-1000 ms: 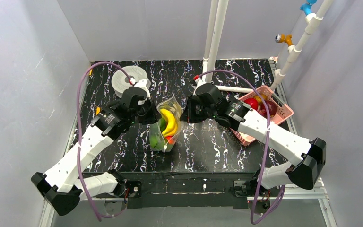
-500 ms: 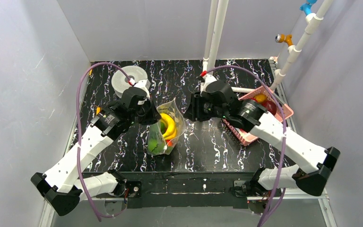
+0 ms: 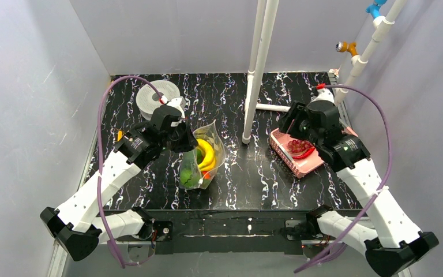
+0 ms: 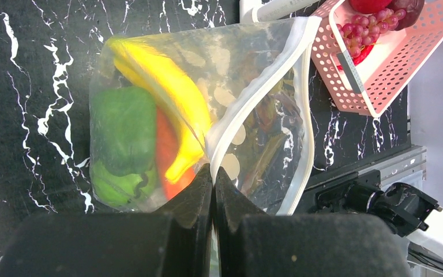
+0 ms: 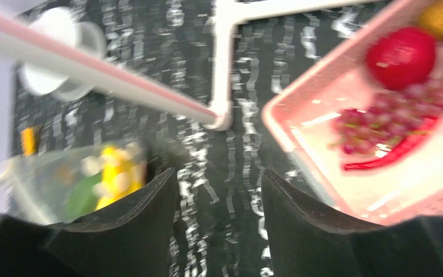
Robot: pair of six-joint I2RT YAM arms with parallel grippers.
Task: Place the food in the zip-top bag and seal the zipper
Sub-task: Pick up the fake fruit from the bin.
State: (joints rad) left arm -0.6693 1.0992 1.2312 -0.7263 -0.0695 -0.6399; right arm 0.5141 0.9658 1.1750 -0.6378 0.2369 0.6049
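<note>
Left gripper (image 3: 186, 138) sits right at the upper-left edge of the zip-top bag (image 3: 217, 140), which rests on the black marbled desk (image 3: 254, 173) with a yellow banana (image 3: 207, 153) and green pepper (image 3: 188, 175) inside. On the far side, the right gripper (image 3: 291, 126) hangs over the pink basket (image 3: 300, 169), grapes (image 3: 296, 144) and a red chili (image 3: 304, 153) lying in it.

Clear zip-top bag (image 4: 254, 144), mouth open, zipper (image 4: 308, 115) unsealed, yellow banana (image 4: 167, 92), green pepper (image 4: 121, 127), red piece (image 4: 164, 150) inside

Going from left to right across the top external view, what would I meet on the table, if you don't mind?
First the grey-white spool → zip-top bag → upright white pipe → pink basket.
</note>
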